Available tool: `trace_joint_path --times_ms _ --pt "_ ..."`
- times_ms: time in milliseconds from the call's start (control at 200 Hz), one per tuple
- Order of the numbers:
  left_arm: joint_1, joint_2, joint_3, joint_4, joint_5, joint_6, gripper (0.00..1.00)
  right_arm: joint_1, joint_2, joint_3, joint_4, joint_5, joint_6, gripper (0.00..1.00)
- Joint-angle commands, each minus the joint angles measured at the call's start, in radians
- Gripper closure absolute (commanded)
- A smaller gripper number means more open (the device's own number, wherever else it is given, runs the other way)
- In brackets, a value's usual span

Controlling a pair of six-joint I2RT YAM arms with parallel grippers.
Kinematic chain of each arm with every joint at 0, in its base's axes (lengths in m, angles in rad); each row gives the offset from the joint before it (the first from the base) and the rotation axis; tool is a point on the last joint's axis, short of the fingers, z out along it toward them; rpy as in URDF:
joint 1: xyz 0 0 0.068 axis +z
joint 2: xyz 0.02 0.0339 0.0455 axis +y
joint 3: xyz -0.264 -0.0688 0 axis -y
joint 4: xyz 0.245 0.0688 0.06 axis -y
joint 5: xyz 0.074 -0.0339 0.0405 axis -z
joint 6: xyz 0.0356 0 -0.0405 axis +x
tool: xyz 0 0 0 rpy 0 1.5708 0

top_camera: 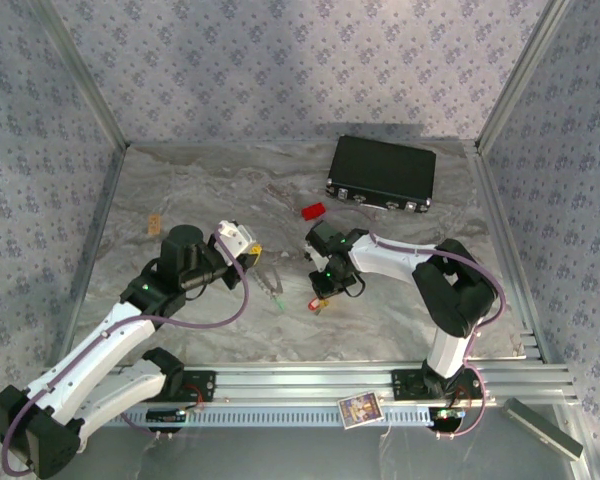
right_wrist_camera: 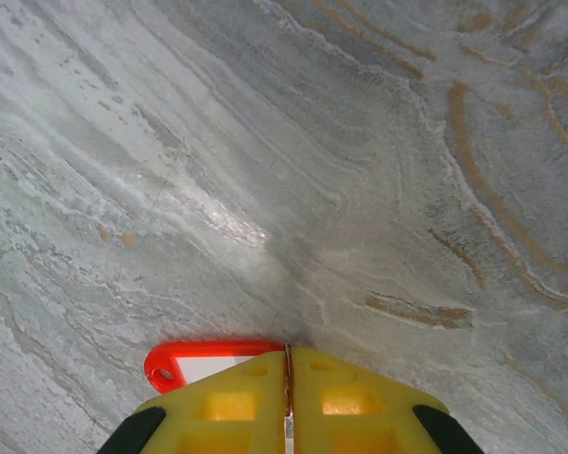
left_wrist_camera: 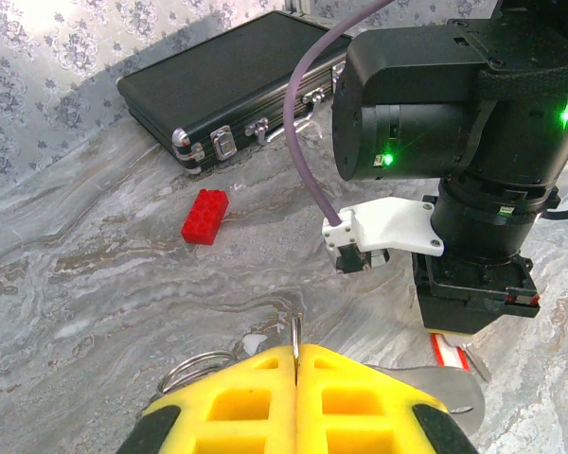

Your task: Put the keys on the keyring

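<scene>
My left gripper [top_camera: 252, 253] [left_wrist_camera: 294, 352] is shut on a thin metal edge that stands upright between its yellow fingertips. This looks like the keyring [left_wrist_camera: 197, 367], and a wire loop of it shows to the left of the fingers. In the top view the keyring [top_camera: 270, 279] trails from that gripper toward the green key [top_camera: 278, 301] on the table. My right gripper [top_camera: 323, 289] [right_wrist_camera: 288, 352] points down at the table just right of the left one. Its jaws are nearly together on a metal sliver of the red key [right_wrist_camera: 204, 357] [top_camera: 314, 300] [left_wrist_camera: 450, 350], whose head lies flat below.
A black case [top_camera: 382, 172] [left_wrist_camera: 227, 85] lies at the back right. A red block [top_camera: 313, 211] [left_wrist_camera: 204, 216] sits in front of it. A small tan piece [top_camera: 154, 224] rests at the left. A card [top_camera: 360, 409] leans on the front rail. Walls enclose the table.
</scene>
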Motion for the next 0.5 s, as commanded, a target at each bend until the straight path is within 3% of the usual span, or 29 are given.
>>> trace_joint_path --times_ms 0,140,495 --pt "-0.006 -0.01 -0.001 0.048 0.003 0.006 1.0 -0.003 0.015 0.022 -0.019 -0.005 -0.014 0.91" --pt "-0.006 -0.011 -0.001 0.046 0.002 0.005 1.0 -0.003 0.014 0.023 -0.022 -0.004 -0.016 1.0" --pt "-0.006 -0.015 0.001 0.029 0.012 -0.032 1.0 0.015 -0.138 0.016 -0.021 0.12 -0.114 1.0"
